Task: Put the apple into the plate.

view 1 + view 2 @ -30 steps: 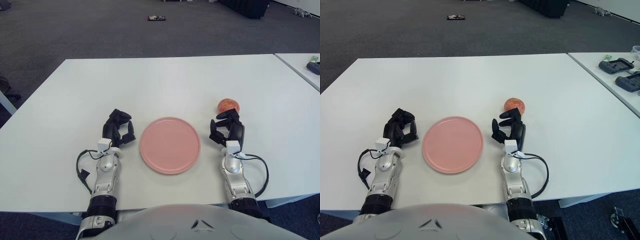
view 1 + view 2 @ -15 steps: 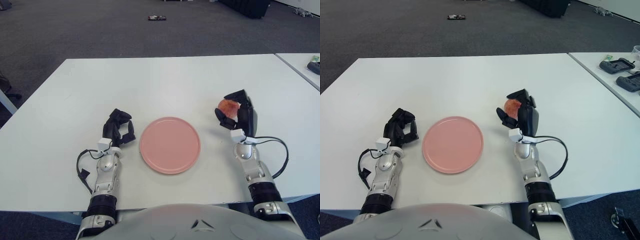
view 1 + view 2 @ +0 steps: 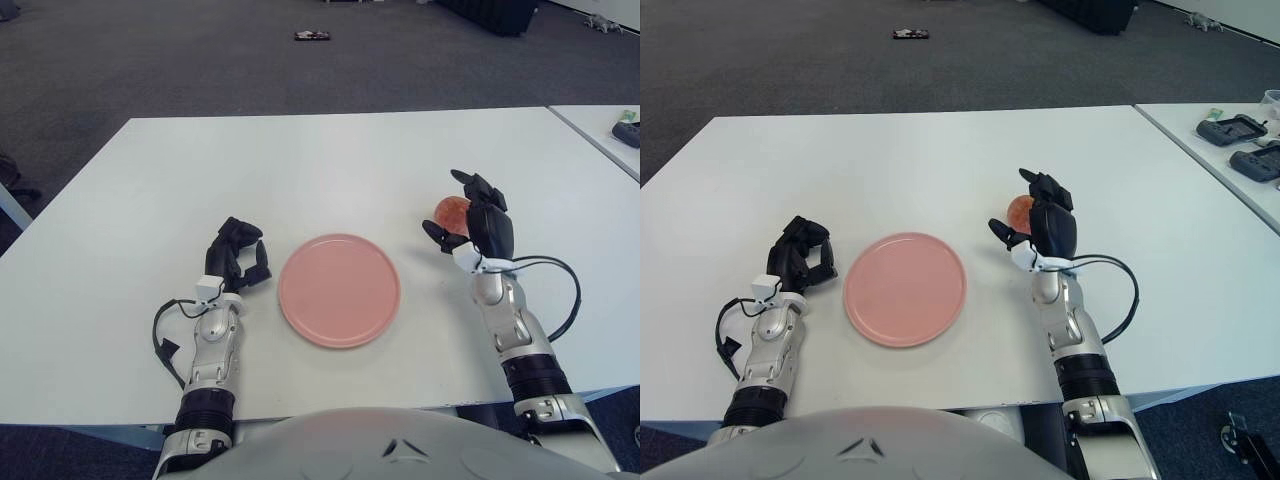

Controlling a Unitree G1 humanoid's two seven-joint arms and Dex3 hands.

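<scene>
The left hand (image 3: 238, 262), fingers curled on nothing, shows left of the pink plate (image 3: 340, 290). Right of the plate, the right hand (image 3: 478, 225) spreads its fingers around the apple (image 3: 452, 211) on the white table (image 3: 320, 170). The fruit looks firm, smooth and prone to roll, so cup it around its widest part.

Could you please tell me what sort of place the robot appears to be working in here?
Probably an office or robotics lab: a plain white rectangular table stands on dark grey carpet flooring, and a second white table to the right carries black handheld devices.
</scene>
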